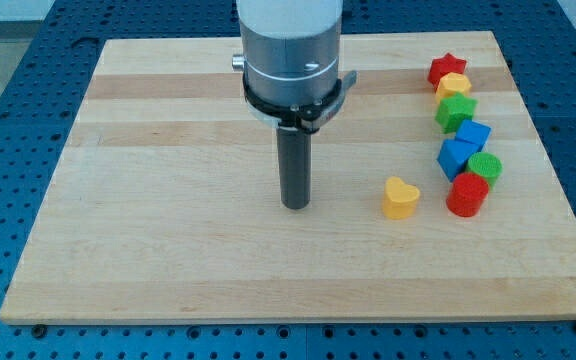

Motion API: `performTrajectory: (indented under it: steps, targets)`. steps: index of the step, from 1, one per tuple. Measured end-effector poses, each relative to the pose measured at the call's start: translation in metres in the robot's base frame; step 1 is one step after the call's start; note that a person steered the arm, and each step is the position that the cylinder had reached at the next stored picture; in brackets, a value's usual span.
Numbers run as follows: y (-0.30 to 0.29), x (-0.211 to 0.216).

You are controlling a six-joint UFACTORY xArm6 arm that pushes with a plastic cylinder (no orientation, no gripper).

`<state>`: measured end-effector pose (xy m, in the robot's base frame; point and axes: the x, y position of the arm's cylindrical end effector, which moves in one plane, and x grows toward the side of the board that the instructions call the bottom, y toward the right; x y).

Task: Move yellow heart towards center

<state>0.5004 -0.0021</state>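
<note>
The yellow heart (400,198) lies on the wooden board (168,240), right of the middle and a little towards the view's bottom. My tip (295,205) rests on the board near its middle, to the left of the yellow heart, with a clear gap between them. The rod hangs straight down from the grey arm body (291,50) at the view's top.
A column of blocks stands along the board's right side: a red star (447,69), a yellow block (453,86), a green star (456,112), two blue blocks (473,133) (456,158), a green cylinder (485,166) and a red cylinder (467,195). The red cylinder is nearest the heart.
</note>
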Motion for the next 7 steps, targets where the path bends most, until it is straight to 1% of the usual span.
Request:
performTrajectory:
  steps: [1, 3, 5, 6, 7]
  targets:
    - [0.036, 0.011]
    - [0.088, 0.029]
    - [0.174, 0.030]
    - [0.166, 0.027]
    - [0.133, 0.006]
